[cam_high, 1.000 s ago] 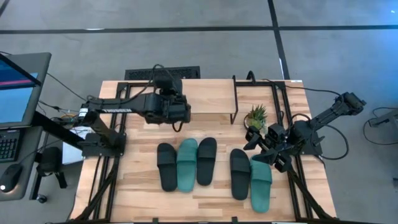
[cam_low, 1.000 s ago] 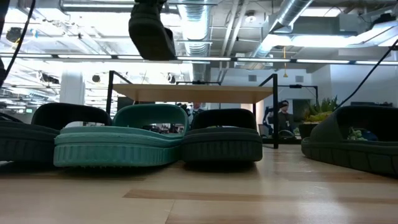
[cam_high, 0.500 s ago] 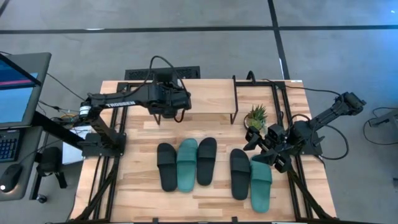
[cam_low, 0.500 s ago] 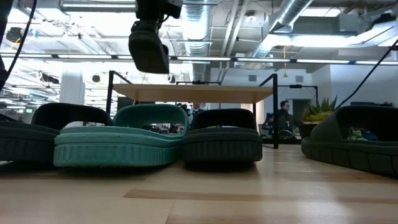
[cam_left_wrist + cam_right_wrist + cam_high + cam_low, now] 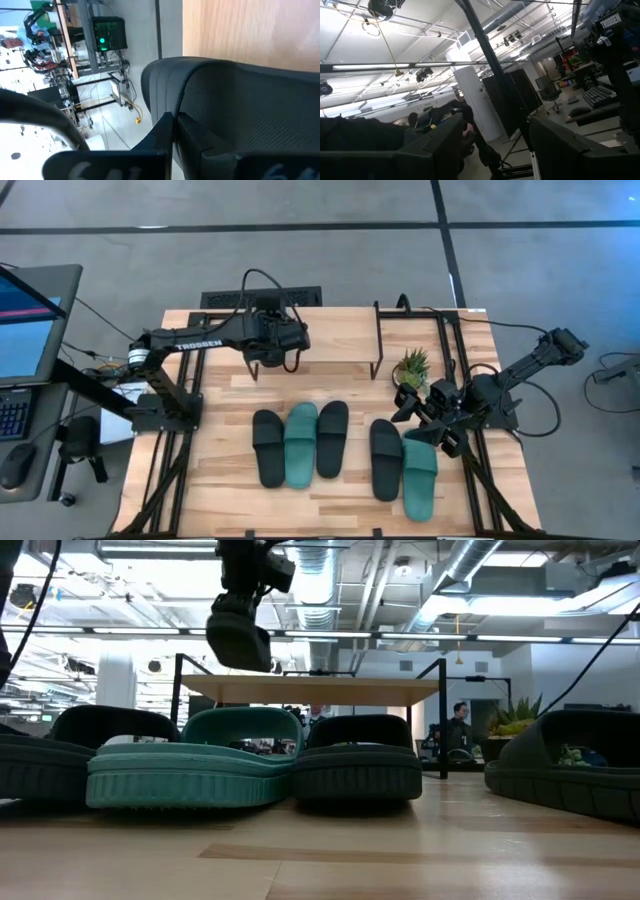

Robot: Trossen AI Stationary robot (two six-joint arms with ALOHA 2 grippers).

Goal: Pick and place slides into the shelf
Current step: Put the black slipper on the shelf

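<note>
Slides (image 5: pixel 300 444) before shelf (image 5: pixel 330 340); plant (image 5: pixel 413 366) beside

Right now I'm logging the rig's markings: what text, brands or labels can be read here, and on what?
"TROSSEN": white letters along the left arm in the high view.
"TROSSEN": white letters on the other arm's link, seen far off in the right wrist view.
The monitor beside the table: too small to read.
The slides: no readable marks.

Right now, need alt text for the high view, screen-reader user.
Seen from above, the left gripper holds a black slide over the shelf at the table's far side. Five slides lie in a row on the table: black, teal, black, black, teal. The right gripper waits beside a small potted plant.
</note>
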